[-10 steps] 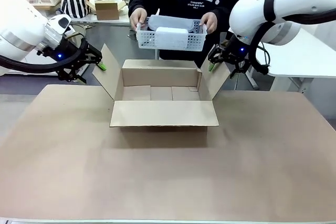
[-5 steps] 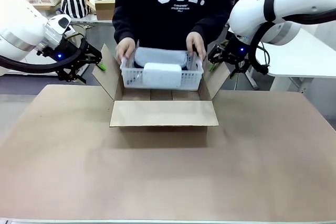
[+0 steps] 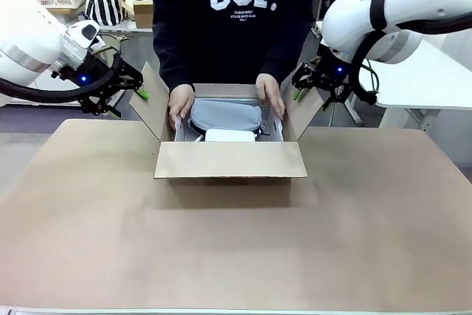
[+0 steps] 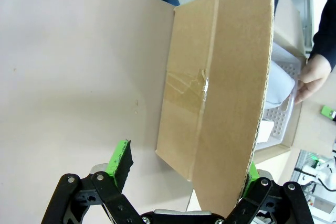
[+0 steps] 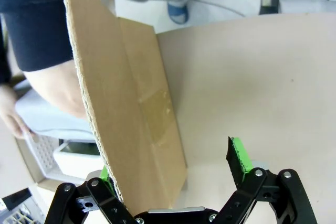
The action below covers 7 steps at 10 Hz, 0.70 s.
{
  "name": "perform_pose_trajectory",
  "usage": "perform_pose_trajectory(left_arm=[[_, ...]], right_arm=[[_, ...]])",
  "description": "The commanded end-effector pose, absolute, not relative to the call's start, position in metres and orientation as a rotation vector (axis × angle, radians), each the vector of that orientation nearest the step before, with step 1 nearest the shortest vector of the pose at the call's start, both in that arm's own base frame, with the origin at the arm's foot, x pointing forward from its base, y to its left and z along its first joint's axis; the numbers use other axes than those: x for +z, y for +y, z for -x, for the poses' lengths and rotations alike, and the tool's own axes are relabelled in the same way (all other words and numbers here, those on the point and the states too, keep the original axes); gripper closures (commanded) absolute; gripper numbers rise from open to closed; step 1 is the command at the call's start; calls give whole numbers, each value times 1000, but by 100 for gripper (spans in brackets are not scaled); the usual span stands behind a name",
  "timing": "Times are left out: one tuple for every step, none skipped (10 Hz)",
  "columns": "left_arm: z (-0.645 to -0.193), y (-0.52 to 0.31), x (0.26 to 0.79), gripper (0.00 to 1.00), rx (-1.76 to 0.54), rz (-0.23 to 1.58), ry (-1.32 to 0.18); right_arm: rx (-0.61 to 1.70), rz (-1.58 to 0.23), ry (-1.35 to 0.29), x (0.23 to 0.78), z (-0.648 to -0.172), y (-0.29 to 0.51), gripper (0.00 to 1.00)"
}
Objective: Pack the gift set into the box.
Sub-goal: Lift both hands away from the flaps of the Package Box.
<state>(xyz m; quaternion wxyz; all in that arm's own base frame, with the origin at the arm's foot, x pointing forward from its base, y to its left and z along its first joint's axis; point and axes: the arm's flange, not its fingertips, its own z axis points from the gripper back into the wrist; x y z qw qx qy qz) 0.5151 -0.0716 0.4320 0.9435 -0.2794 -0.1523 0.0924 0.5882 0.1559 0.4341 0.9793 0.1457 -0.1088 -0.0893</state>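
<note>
gift set now down inside the box

the gift set (image 3: pixel 225 117), grey-blue with its white part toward the robot, lies in a white basket (image 4: pixel 283 114) that is low inside the box (image 3: pixel 230 158). it is between the two pincers and below their level. a second ago the person held that basket up at chest height, beyond the far flap. half a second ago it was at the mouth of the box. now the near flap hides its lower part, and the person has leaned in closer.

one hand (image 3: pixel 181 102) grips the basket end nearer the left pincer (image 3: pixel 136 88), and the other hand (image 3: pixel 270 95) grips the end nearer the right pincer (image 3: pixel 301 88).

neither pincer has shifted. the left one is spread wide with the box's left side flap standing between its fingers, the flap's edge close by one green pad (image 4: pixel 252 170) and well apart from the other. the right one is likewise spread around the right side flap, which hides most of one pad. both hang above the table (image 3: pixel 236 256), just outside the box.
</note>
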Motion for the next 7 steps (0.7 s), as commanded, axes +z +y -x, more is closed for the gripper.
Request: perform_pose_trajectory(left_arm=[[-513,-71,435,0,197,560,-309],[-513,-71,435,0,197,560,-309],[-513,-71,435,0,197,560,-309],[-513,-71,435,0,197,560,-309],[-513,-71,435,0,197,560,-309],[-513,-71,435,0,197,560,-309],[-513,-71,435,0,197,560,-309]], right_arm=[[-194,-271,-213,436,-589,160,0],[-194,-271,-213,436,-589,160,0],[-194,-271,-213,436,-589,160,0],[-194,-271,-213,436,-589,160,0],[-194,-271,-213,436,-589,160,0],[-194,-271,-213,436,-589,160,0],[-194,-271,-213,436,-589,160,0]])
